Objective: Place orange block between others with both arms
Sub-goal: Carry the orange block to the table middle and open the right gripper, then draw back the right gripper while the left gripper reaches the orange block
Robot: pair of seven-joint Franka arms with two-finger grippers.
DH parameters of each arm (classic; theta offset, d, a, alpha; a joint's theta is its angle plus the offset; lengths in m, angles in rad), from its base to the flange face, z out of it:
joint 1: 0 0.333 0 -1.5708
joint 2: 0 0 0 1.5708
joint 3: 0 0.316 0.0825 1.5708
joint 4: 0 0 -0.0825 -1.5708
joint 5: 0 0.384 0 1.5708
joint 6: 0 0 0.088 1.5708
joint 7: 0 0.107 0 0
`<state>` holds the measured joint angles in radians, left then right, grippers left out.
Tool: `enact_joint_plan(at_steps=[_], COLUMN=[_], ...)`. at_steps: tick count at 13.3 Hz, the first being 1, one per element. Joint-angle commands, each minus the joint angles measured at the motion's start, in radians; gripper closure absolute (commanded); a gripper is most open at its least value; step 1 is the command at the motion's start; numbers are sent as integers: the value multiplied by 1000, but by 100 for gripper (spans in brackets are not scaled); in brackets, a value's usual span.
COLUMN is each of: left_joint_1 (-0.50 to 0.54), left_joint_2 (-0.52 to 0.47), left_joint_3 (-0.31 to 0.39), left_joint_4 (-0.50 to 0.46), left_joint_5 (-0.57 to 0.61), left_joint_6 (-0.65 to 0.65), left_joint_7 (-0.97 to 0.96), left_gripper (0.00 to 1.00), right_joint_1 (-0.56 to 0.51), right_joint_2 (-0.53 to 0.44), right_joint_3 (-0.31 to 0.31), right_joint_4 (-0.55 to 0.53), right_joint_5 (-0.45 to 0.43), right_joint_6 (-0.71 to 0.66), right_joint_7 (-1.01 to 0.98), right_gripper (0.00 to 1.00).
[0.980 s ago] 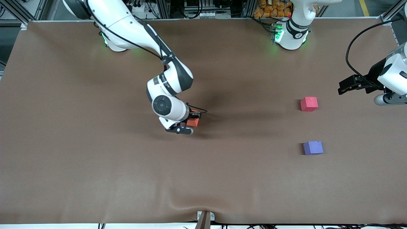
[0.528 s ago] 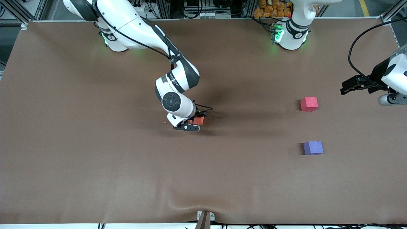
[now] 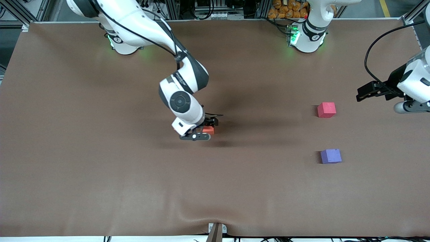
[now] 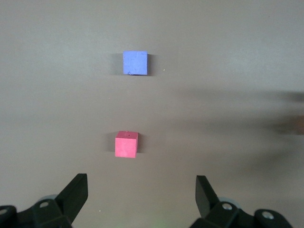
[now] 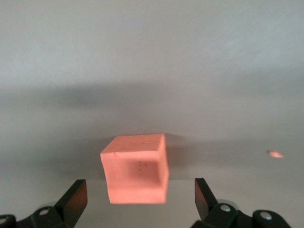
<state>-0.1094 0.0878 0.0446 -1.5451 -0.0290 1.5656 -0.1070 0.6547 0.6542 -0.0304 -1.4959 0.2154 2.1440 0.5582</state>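
The orange block [image 3: 208, 129] [image 5: 135, 168] rests on the brown cloth near the middle of the table. My right gripper [image 3: 205, 127] [image 5: 138, 191] hangs low over it, open. One finger stands on each side of the block and neither touches it. The pinkish-red cube [image 3: 326, 110] [image 4: 126, 145] and the purple cube [image 3: 331, 156] [image 4: 135, 62] sit apart toward the left arm's end, the purple one nearer the front camera. My left gripper [image 3: 365, 92] [image 4: 141, 186] hovers open and empty beside the pinkish-red cube, at the table's end.
A tiny orange crumb [image 5: 275, 154] lies on the cloth close to the orange block. The brown cloth [image 3: 100, 174] has a wrinkle near its front edge, by a small clamp [image 3: 216, 230]. Bare cloth separates the orange block from the two cubes.
My right gripper went from shut on the orange block to open, and the block now sits free on the cloth. The left arm shifted only slightly.
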Motion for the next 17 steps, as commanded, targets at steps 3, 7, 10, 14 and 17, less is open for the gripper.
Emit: enact_joint_plan(at_steps=[3, 7, 10, 14, 17], left_joint_1=[-65, -224, -356, -507, -598], left_joint_2=[70, 173, 278, 432, 576], left_joint_3=[-3, -2, -2, -3, -6], left_joint_4=[20, 31, 95, 190, 275], left_joint_5=[-5, -2, -5, -11, -17], left_joint_6=[56, 102, 132, 226, 371], left_joint_7=[-22, -193, -389, -629, -690], left_gripper=[0, 0, 0, 0, 0], right_joint_1=[-137, -274, -365, -423, -425], right_joint_2=[-188, -263, -332, -444, -522], right_joint_3=[-11, -11, -11, -11, -11], right_joint_4=[-68, -98, -165, -292, -372], right_joint_5=[-97, -197, -198, -212, -255], right_joint_6=[-128, -171, -171, -162, -161], right_joint_7=[-145, -363, -495, -552, -552], right_gripper=[0, 0, 0, 0, 0])
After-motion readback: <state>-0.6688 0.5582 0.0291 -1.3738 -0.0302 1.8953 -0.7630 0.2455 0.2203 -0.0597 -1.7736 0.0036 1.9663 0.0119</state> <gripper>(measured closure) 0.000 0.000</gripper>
